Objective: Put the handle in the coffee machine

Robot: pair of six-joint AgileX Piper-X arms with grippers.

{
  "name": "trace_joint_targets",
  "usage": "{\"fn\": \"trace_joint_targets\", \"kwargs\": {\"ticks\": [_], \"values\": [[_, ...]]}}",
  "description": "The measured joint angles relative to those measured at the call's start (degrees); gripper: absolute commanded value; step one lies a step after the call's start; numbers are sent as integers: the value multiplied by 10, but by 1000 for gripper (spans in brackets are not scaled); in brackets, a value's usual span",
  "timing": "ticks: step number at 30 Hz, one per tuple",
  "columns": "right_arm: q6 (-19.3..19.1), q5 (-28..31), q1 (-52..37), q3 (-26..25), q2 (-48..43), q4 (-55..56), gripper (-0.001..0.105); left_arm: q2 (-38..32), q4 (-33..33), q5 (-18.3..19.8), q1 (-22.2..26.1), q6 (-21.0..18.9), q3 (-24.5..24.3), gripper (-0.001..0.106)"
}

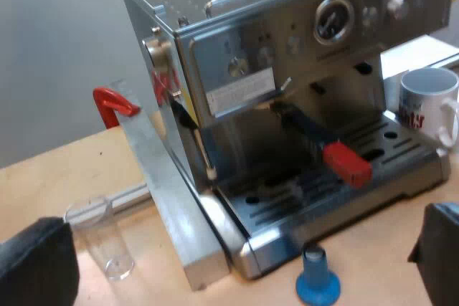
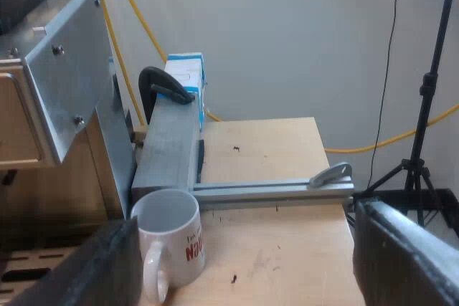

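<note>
Espresso machine point(image 1: 287, 69), standing on the bench point(image 1: 64, 177): metal holder point(image 1: 288, 115) is sitting up under its front, red end point(image 1: 348, 164) jutting out over the drip tray point(image 1: 287, 198); judged heavy, rigid and smooth, best taken across the dark handle point(image 1: 312, 134) just behind the red. Left gripper point(image 1: 237, 263) is hovering before the machine's front over the blue tamper point(image 1: 318, 286), fingers spread wide, empty; right gripper point(image 2: 258, 263) is hanging over the mug point(image 2: 172, 238), likewise wide and empty.
</note>
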Motion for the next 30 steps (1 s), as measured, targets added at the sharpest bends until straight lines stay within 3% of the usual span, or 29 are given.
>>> {"fn": "trace_joint_targets", "kwargs": {"ticks": [15, 20, 26, 30], "values": [[0, -13, 0, 13, 0, 37, 64, -15, 83, 13, 0, 30, 20, 98], [0, -13, 0, 13, 0, 37, 64, -15, 84, 15, 0, 30, 40, 98], [0, -14, 0, 36, 0, 34, 64, -15, 8, 17, 0, 25, 96, 98], [0, -32, 0, 71, 0, 34, 64, -14, -54, -1, 0, 0, 141, 98]]}}
